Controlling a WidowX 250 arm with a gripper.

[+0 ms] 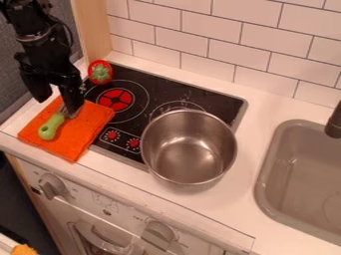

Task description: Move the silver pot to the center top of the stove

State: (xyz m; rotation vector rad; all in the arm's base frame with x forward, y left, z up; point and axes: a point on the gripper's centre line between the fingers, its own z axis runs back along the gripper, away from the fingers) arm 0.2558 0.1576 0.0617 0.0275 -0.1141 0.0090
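From where I sit at the controls, I judge that the main work is all ahead of me. The silver pot (189,147) sits upright at the front right of the stove (220,104), part of it over the black top and part over the white counter (265,107), so it is short of the center top spot I want. My gripper (59,105) is well apart from it, over at the left by the orange cloth (85,126), its jaws spread with nothing held between them. One finger hangs right by the metal end of the green-handled tool (51,126) lying on that cloth, so I'd want to lift clear before going across. What is left, as I see it, is the whole job: get to the pot, take hold of its rim or wall, bring it back and to the left, set it down level and let go. The red burner (116,99) and the strawberry-like toy (100,72) lie left of that path.
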